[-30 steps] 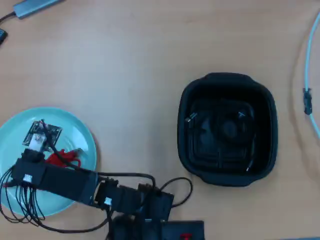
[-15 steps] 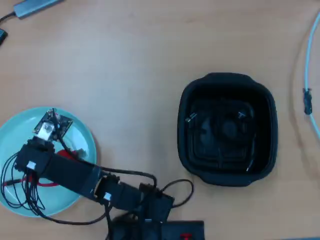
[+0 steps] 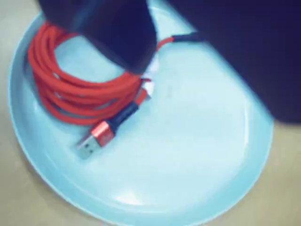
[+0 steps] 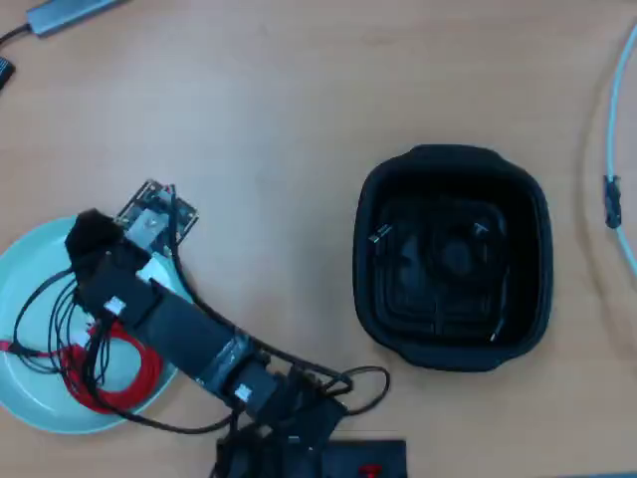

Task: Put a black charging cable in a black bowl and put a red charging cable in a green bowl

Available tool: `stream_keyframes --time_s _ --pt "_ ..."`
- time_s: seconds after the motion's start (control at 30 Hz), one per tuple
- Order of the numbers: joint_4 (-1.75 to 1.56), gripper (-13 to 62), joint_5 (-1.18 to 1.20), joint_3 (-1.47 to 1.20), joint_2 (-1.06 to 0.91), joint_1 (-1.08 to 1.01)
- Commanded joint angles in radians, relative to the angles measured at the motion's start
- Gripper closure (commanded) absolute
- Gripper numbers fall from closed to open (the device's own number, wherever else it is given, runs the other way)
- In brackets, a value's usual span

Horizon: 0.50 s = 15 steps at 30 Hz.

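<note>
The red charging cable [image 3: 70,89] lies coiled in the left part of the pale green bowl [image 3: 197,155], its red plug [image 3: 96,136] pointing toward the rim. My gripper [image 3: 164,52] hangs just above it. The jaws stand apart and hold nothing, one dark fingertip [image 3: 136,61] over the coil's white band. In the overhead view the arm covers the green bowl [image 4: 30,289] at the left, and the red cable [image 4: 124,373] shows beneath it. The black bowl [image 4: 453,174] stands at the right with the black charging cable [image 4: 438,259] inside.
The arm's base [image 4: 328,453] and loose black wires sit at the bottom edge of the overhead view. A grey device [image 4: 70,12] lies at the top left. A pale cable [image 4: 619,119] runs down the right edge. Bare wooden table lies between the bowls.
</note>
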State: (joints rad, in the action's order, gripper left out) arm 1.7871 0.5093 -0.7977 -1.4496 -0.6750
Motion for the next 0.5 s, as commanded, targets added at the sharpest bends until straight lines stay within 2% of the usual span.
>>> stream_keyframes --time_s 0.0,0.23,0.47 --pt "0.061 4.3 0.023 0.074 -0.043 -0.057" --pt "0.057 5.2 0.025 0.075 0.064 -0.262" --pt "0.003 15.1 -0.067 0.121 0.279 -0.508"
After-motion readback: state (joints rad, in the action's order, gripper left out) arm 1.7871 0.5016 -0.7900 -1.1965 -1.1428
